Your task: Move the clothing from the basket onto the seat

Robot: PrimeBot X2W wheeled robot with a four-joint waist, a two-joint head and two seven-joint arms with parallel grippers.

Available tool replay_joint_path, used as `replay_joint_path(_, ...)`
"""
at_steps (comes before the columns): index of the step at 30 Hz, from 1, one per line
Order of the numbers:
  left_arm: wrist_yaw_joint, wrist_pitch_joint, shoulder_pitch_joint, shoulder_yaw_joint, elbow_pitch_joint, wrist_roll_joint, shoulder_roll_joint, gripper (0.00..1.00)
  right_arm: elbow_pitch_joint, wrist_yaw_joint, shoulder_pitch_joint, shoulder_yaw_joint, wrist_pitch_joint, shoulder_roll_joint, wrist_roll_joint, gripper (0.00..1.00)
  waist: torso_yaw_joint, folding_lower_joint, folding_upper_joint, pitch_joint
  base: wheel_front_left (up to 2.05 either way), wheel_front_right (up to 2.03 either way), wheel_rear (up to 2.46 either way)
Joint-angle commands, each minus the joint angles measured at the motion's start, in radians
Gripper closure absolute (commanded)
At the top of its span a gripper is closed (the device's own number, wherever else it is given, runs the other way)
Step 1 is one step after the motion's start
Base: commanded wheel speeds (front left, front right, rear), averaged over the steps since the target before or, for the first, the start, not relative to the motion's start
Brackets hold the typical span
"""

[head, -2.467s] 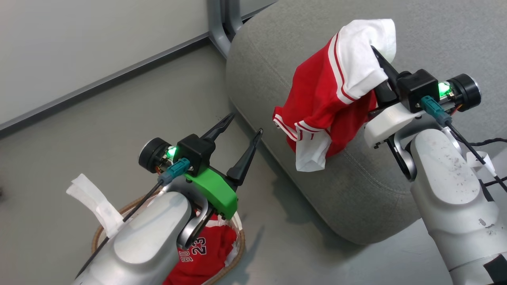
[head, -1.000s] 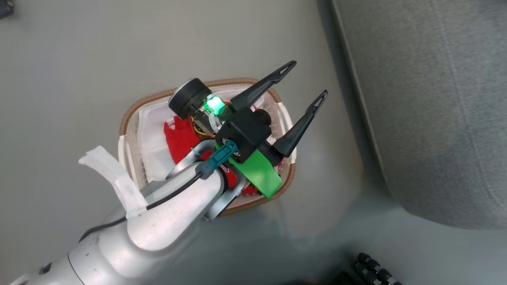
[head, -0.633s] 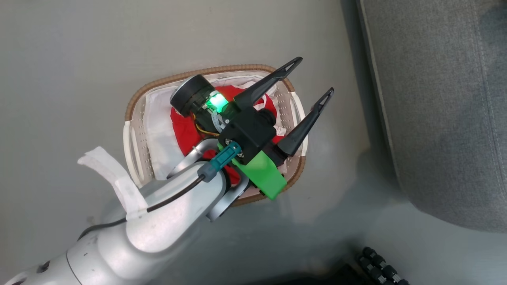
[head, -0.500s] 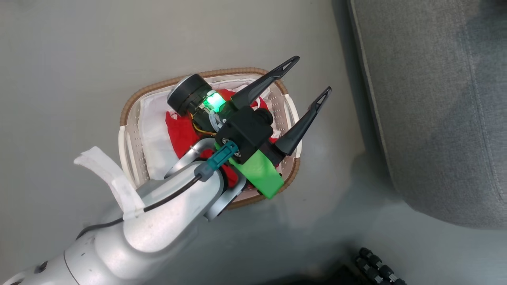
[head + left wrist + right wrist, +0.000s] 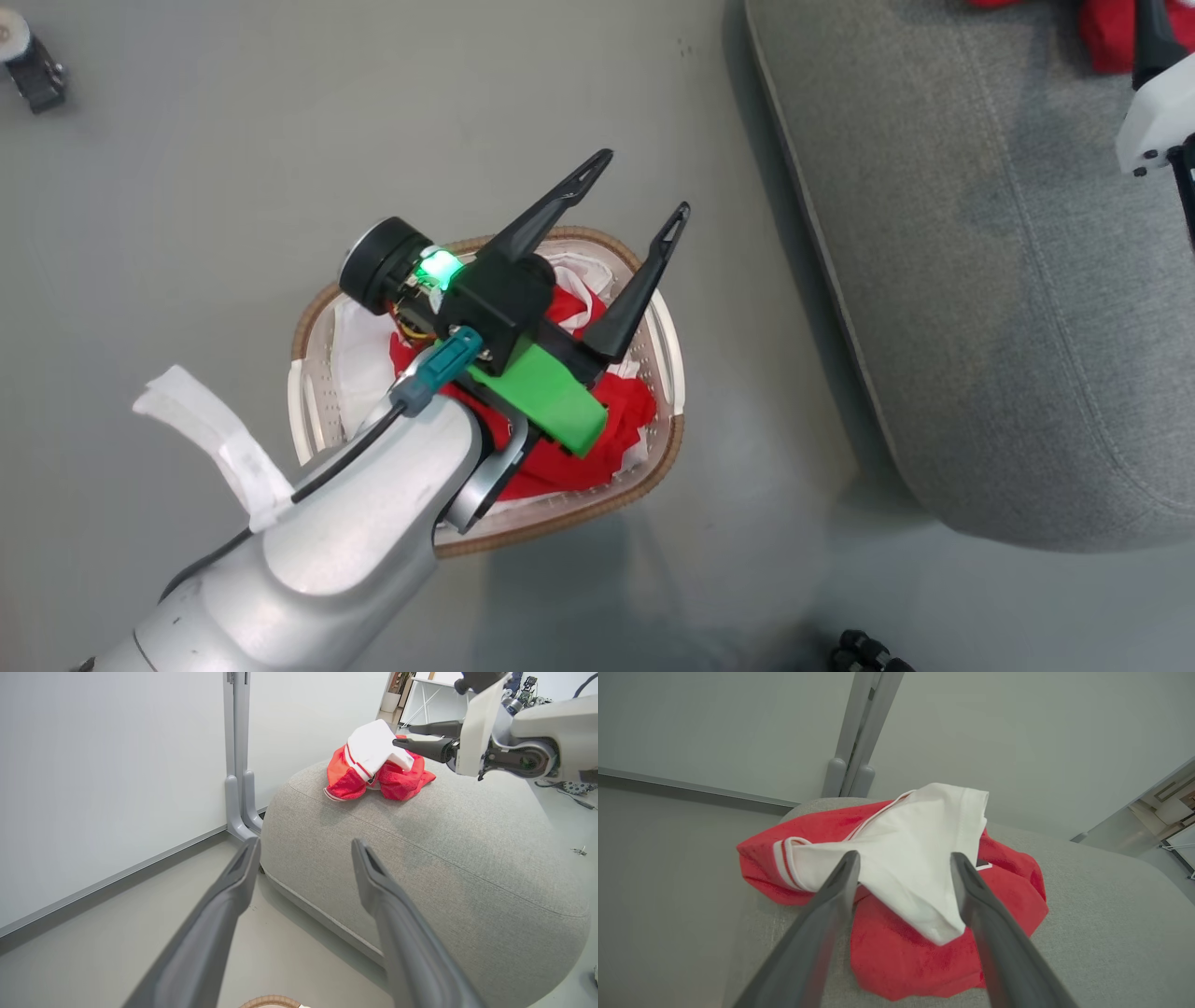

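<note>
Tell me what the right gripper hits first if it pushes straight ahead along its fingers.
Probably the red-and-white garment lying on the seat; it sits just ahead of the open right gripper.

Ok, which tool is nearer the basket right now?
Left. The left tool hangs open directly above the basket, over the red clothing in it. The right tool is off over the seat, open at the garment lying there.
</note>
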Motion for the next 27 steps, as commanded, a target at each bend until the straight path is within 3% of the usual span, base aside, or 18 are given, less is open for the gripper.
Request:
replay_joint_path(1, 0.006, -0.013, 0.023, 0.01, 0.013, -0.008, 0.005, 0.0, -0.018, -0.001, 0.021, 0.006, -0.005, 0.004, 0.011, 0.0, 0.001, -0.0001, 0.0, -0.078, 0.0, 0.0, 0.0)
replay_joint_path(11, 0.046, -0.067, 0.197, 0.132, 0.069, -0.077, 0.016, 0.0, -0.136, -0.001, 0.138, 0.011, -0.004, 0.08, 0.068, 0.0, 0.068, -0.0001, 0.0, -0.262, 0.0, 0.0, 0.0)
replay_joint_path(17, 0.067, -0.065, 0.348, 0.299, 0.033, -0.064, 0.034, 0.0, -0.219, -0.001, 0.255, 0.01, -0.004, 0.157, 0.065, 0.0, 0.104, -0.0001, 0.0, -0.335, 0.0, 0.0, 0.0)
replay_joint_path(27, 0.042, -0.066, 0.594, 0.549, 0.021, -0.001, -0.036, 0.0, -0.356, -0.001, 0.526, -0.06, -0.004, 0.259, 0.055, 0.0, 0.168, -0.0001, 0.0, -0.428, 0.0, 0.0, 0.0)
